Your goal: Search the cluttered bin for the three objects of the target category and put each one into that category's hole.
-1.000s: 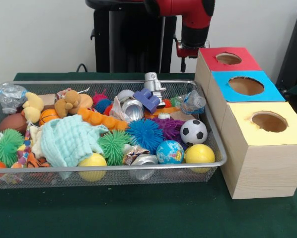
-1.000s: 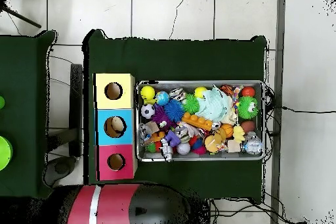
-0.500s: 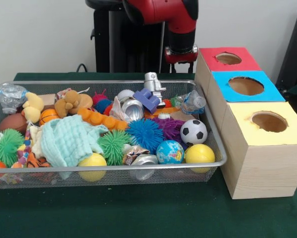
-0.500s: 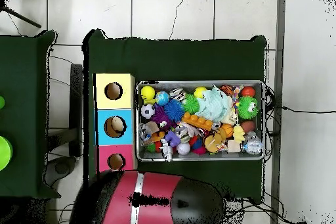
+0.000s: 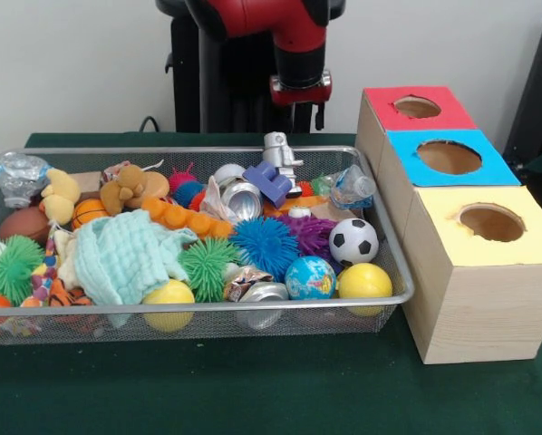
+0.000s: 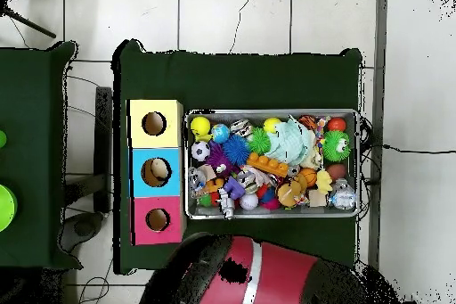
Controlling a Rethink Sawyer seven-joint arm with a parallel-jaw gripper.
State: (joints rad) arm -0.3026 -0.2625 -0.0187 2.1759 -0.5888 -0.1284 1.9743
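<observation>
A wire mesh bin (image 5: 393, 258) (image 6: 272, 111) is packed with toys: a soccer ball (image 5: 353, 240), a globe ball (image 5: 309, 277), two yellow balls (image 5: 364, 281) (image 5: 169, 294), crushed cans (image 5: 244, 199) (image 5: 264, 292), clear plastic bottles (image 5: 353, 186) (image 5: 19, 174), a brown plush bear (image 5: 126, 188) and spiky balls (image 5: 265, 245). To the bin's right stand three boxes with round holes: red (image 5: 417, 107), blue (image 5: 449, 157) and yellow (image 5: 491, 222). My gripper (image 5: 300, 113) hangs behind the bin's far edge, above the silver robot figure (image 5: 278, 149), holding nothing that I can see.
A pale green cloth (image 5: 126, 258) covers part of the bin's left half. In the overhead view the arm (image 6: 258, 274) hides the table edge below the bin. The boxes (image 6: 156, 172) touch the bin's side. Green cloth covers the table (image 5: 253, 390).
The arm has swung from beside the red box to behind the bin's far edge, leftward in the front view, rightward in the overhead view. Nothing in the bin has moved.
</observation>
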